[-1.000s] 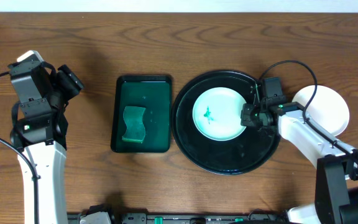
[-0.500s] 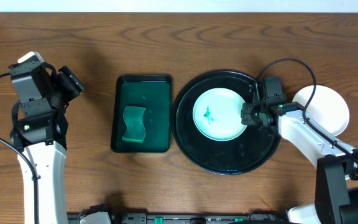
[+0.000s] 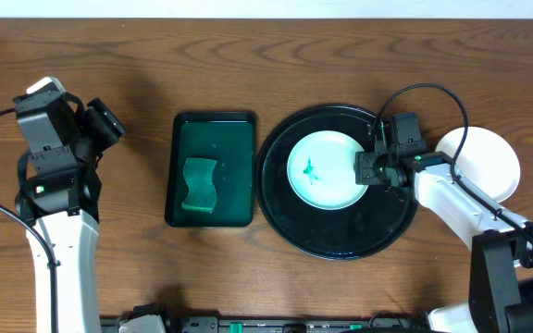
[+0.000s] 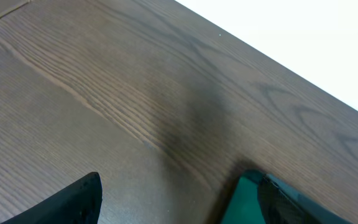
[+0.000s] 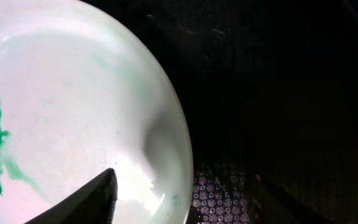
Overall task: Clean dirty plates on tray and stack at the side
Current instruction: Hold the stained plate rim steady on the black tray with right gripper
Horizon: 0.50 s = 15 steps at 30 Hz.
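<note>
Right hand has spread its jaws astride the smeared plate rim — plate in black tray — left hand gapes.

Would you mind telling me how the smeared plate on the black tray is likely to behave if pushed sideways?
The plate looks rigid and glossy, so it would probably slide as one piece rather than flex. Its thin rim may be slippery to pinch. The tray has a raised rim that would likely stop it.
</note>
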### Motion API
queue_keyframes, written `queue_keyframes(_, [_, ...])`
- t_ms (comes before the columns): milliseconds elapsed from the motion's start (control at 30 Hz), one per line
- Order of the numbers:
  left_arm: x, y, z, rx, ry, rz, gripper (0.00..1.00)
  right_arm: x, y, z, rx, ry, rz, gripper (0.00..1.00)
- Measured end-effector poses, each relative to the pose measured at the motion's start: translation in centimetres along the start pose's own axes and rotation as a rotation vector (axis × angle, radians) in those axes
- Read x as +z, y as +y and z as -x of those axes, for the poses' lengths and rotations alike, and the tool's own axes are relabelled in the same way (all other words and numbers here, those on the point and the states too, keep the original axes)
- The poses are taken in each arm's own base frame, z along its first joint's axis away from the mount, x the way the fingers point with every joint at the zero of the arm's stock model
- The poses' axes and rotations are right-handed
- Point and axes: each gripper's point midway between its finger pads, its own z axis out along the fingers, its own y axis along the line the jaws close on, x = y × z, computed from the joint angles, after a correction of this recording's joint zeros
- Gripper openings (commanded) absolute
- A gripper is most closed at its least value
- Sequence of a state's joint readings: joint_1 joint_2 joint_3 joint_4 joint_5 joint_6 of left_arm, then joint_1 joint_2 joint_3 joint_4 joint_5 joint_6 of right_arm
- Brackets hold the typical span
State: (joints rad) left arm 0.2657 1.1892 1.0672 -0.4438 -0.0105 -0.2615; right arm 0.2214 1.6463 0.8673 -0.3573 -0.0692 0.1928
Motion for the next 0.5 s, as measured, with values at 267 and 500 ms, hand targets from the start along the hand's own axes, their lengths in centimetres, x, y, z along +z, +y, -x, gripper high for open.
queue_keyframes(267, [0.00, 0.00, -0.01, 0.000, 0.000, 0.000, 0.80, 0.09, 0.02, 0.15, -0.027, -0.010, 0.002, 0.56])
queue_keyframes(500, [0.00, 0.00, -0.01, 0.000, 0.000, 0.000, 0.80, 0.57, 0.01, -0.22, -0.045, 0.003, -0.004, 0.37])
